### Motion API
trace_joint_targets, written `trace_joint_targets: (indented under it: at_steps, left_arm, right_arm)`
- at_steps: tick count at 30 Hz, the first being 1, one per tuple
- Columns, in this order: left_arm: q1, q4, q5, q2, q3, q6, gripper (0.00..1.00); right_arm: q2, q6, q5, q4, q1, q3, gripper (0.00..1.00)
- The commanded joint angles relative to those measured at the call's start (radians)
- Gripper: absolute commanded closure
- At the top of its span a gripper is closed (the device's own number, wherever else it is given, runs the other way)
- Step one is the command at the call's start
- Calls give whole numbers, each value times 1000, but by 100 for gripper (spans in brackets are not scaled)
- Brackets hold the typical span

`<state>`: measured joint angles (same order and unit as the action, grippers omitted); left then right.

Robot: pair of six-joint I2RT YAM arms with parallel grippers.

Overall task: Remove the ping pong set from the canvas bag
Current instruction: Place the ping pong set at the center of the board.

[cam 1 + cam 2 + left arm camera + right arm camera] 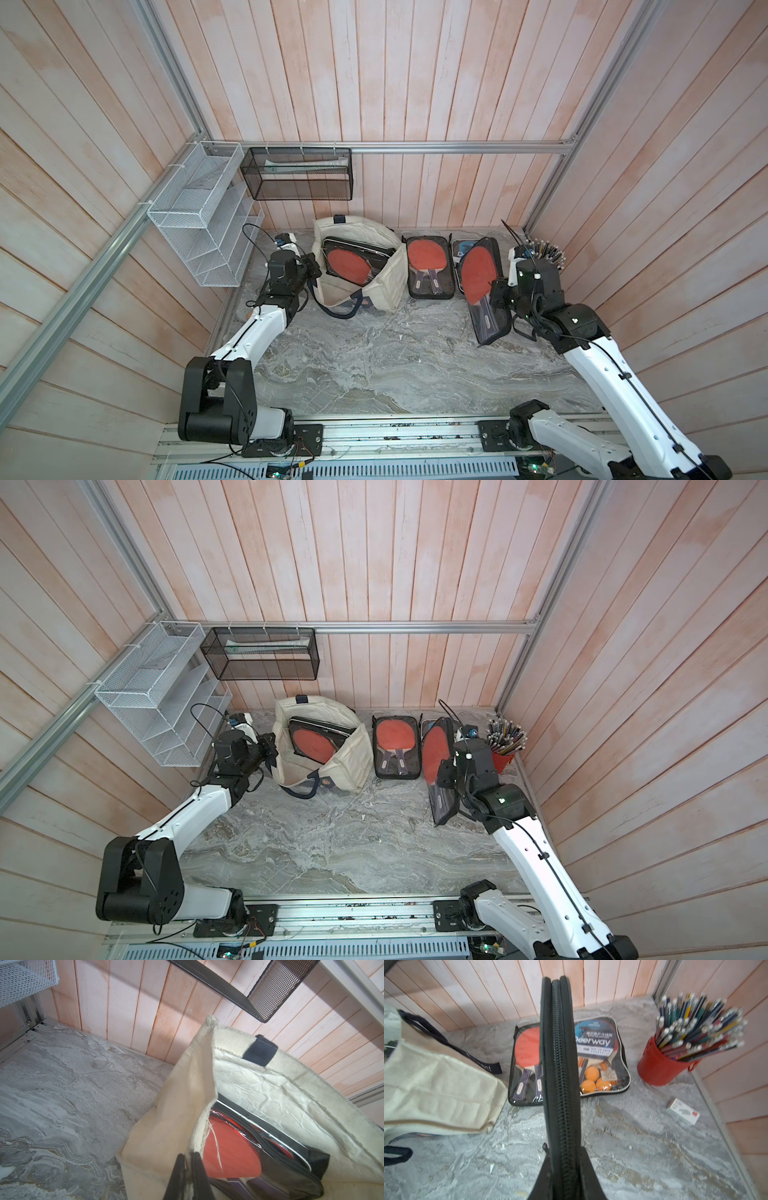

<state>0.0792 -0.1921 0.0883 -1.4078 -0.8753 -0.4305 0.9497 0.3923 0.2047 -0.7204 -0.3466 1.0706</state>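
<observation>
Partly unpacked: one set in hand, two left in the bag.

In both top views the canvas bag (388, 289) stands at the back of the table (374, 365) with two ping pong sets (349, 266) inside; the table in front is bare. Left wrist view: the left gripper (188, 1159) is pinched tight on the bag's rim. Right wrist view: the right gripper (564, 1159) clamps a second set (560, 1064) on edge, with a labelled set (600, 1043) behind and a pencil cup (658, 1068) near.

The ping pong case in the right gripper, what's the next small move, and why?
Probably lower the case onto the table and let go: the right gripper holds it on edge, clear of the canvas bag, where two other sets wait.
</observation>
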Motion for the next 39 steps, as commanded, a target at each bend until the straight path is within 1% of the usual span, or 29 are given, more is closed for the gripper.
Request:
trace_joint_targets:
  at_steps: [1, 6, 8, 10, 12, 18, 22, 23, 24, 26, 28, 29, 30, 31, 32, 39]
  left_arm:
    - [2, 8, 8, -21, -15, 6, 100]
    - [2, 5, 8, -19, -11, 10, 100]
    - [2, 6, 8, -20, -9, 12, 100]
    - [3, 5, 10, -20, -11, 10, 100]
    - [2, 5, 10, -21, -11, 10, 100]
    - [2, 2, 5, -19, -8, 14, 100]
    - [2, -7, 7, -22, -3, 11, 100]
    - [2, -9, 7, -22, -2, 9, 100]
    - [2, -10, 8, -24, -1, 9, 100]
    - [2, -12, 9, -24, -2, 8, 100]
    - [2, -13, 7, -26, -2, 10, 100]
    - [2, -13, 8, -26, -2, 10, 100]
    - [2, -14, 8, -26, -2, 9, 100]
    - [2, -14, 8, -27, -2, 10, 100]
    - [2, -15, 10, -29, -1, 9, 100]
    - [2, -19, 13, -33, -6, 2, 100]
  right_arm:
    - [-56, 63, -86, 11, 82, -66, 100]
    - [-73, 41, -236, 53, 255, -225, 100]
    - [-61, 41, -285, 86, 291, -254, 100]
    - [-25, 45, -273, 89, 302, -258, 100]
    - [3, 45, -293, 97, 324, -265, 100]
    - [73, 42, -303, 100, 395, -270, 100]
    - [157, 31, -304, 77, 427, -251, 100]
    - [177, 29, -294, 69, 431, -244, 95]
    - [190, 28, -294, 64, 439, -241, 87]
    - [200, 23, -290, 58, 453, -235, 67]
    - [192, 29, -276, 62, 467, -238, 50]
    - [185, 30, -270, 61, 473, -238, 39]
    - [177, 34, -263, 62, 479, -238, 30]
    - [169, 36, -258, 66, 485, -239, 25]
    - [161, 37, -263, 73, 492, -243, 24]
    - [108, -7, -273, 88, 492, -217, 20]
